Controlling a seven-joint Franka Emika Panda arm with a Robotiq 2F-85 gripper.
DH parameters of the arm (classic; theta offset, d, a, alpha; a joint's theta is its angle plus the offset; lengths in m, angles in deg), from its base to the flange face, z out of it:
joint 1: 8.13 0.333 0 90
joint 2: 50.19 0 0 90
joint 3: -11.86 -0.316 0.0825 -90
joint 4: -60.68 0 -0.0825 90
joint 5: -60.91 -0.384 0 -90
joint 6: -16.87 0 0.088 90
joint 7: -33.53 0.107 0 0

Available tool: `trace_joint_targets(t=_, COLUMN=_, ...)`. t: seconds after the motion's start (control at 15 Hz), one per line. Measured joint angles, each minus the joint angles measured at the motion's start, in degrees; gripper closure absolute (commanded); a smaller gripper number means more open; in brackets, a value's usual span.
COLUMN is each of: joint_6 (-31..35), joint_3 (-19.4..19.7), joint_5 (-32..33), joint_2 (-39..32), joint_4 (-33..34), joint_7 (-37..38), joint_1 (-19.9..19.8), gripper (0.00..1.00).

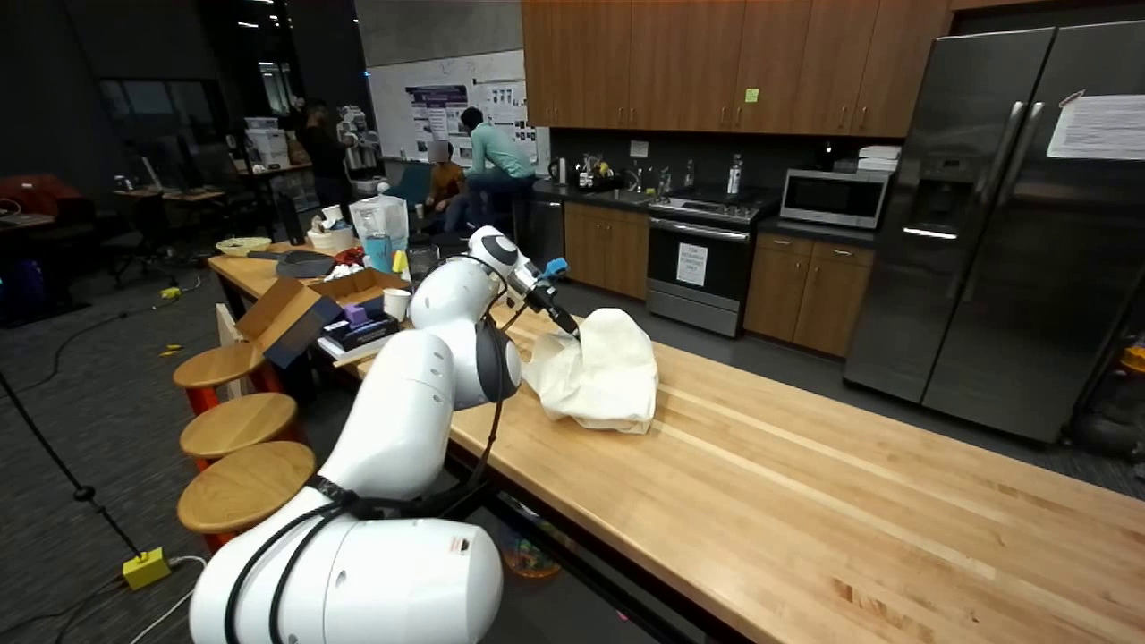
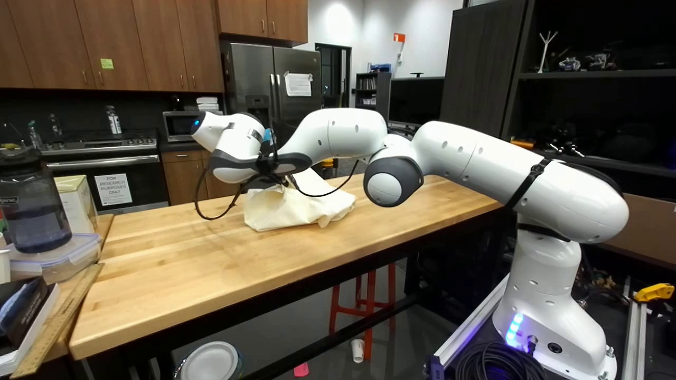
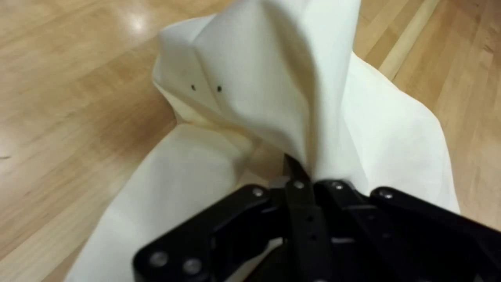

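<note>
A crumpled cream cloth (image 1: 617, 380) rests on the wooden table, bunched up and standing in a peak beside the fingertips. My gripper (image 1: 574, 334) reaches down into it at a slant. In the wrist view the jaws are closed together, and a raised fold of the cloth (image 3: 254, 66) runs down between the fingertips of the gripper (image 3: 308, 174). Two small dark dots mark the fabric there. The fold covers most of the fingertips. In an exterior view the cloth (image 2: 288, 208) lies under the wrist, which hides the fingers.
The wooden table (image 1: 805, 465) extends past the cloth. At its far end are an open cardboard box (image 1: 300, 313), a white cup (image 1: 396, 303) and other clutter. A water jug (image 2: 34, 206) stands on a lidded container (image 2: 58, 256). Stools (image 1: 246, 483) line one side.
</note>
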Motion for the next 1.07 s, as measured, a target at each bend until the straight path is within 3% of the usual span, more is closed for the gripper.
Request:
trace_joint_targets(t=0.47, joint_6=-3.32, joint_3=-0.82, joint_5=-7.86, joint_2=-0.65, joint_4=0.0, joint_7=5.02, joint_1=-11.07, gripper=0.99)
trace_joint_targets(t=1.07, joint_6=-3.99, joint_3=-0.81, joint_5=-13.69, joint_2=0.87, joint_4=0.17, joint_7=17.47, joint_1=-25.35, gripper=0.99)
